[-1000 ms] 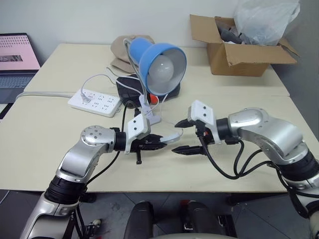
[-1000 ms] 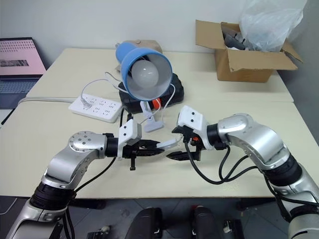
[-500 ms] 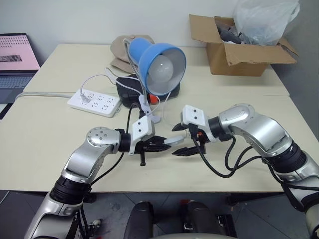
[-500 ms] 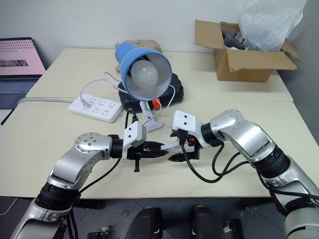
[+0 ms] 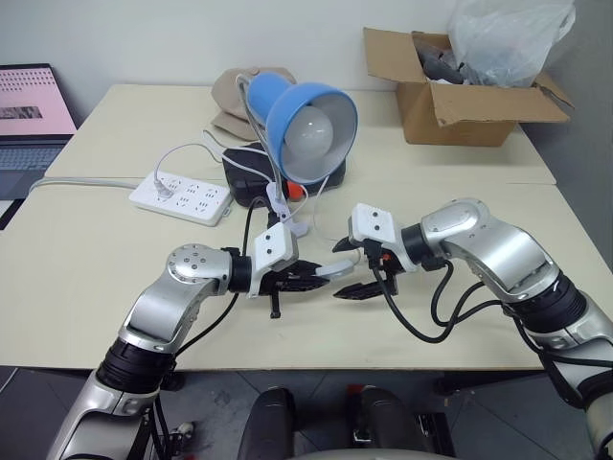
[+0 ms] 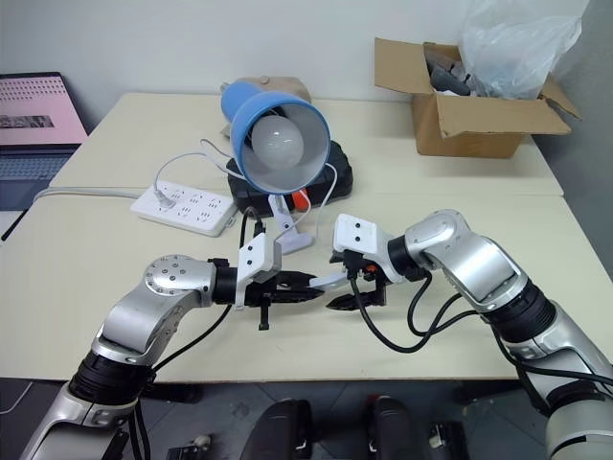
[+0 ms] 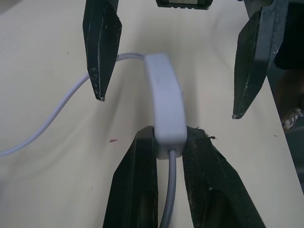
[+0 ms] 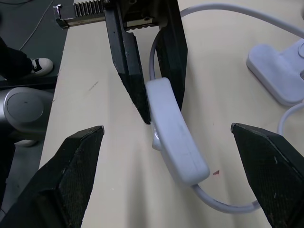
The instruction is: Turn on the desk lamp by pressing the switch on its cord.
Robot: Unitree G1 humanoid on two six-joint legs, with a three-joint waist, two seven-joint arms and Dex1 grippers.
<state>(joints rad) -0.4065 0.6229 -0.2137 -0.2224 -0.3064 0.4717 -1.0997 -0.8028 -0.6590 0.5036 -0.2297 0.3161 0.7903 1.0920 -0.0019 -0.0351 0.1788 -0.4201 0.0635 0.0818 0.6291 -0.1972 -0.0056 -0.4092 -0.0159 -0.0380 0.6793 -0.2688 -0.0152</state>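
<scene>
The desk lamp [image 5: 308,115], a blue shade with a white bulb, stands on its white clip base [image 5: 289,222] in the middle of the table. Its thin white cord [image 7: 52,114] runs forward to the small white switch [image 7: 165,107]. My left gripper [image 7: 168,137] is shut on the near end of the switch and holds it just above the tabletop. My right gripper [image 8: 166,129] faces it from the other side, open wide. Its two fingers straddle the free end of the switch [image 8: 175,130] without touching it.
A white power strip [image 5: 182,196] lies left of the lamp, and a black object [image 5: 244,171] sits behind the lamp's base. An open cardboard box [image 5: 460,101] holding a plastic bag stands at the back right. A laptop [image 5: 34,110] sits at the far left.
My right arm has come down slightly and its wrist has turned a little, and its open fingers still sit around the switch's free end. The left gripper keeps its hold, unmoved.
</scene>
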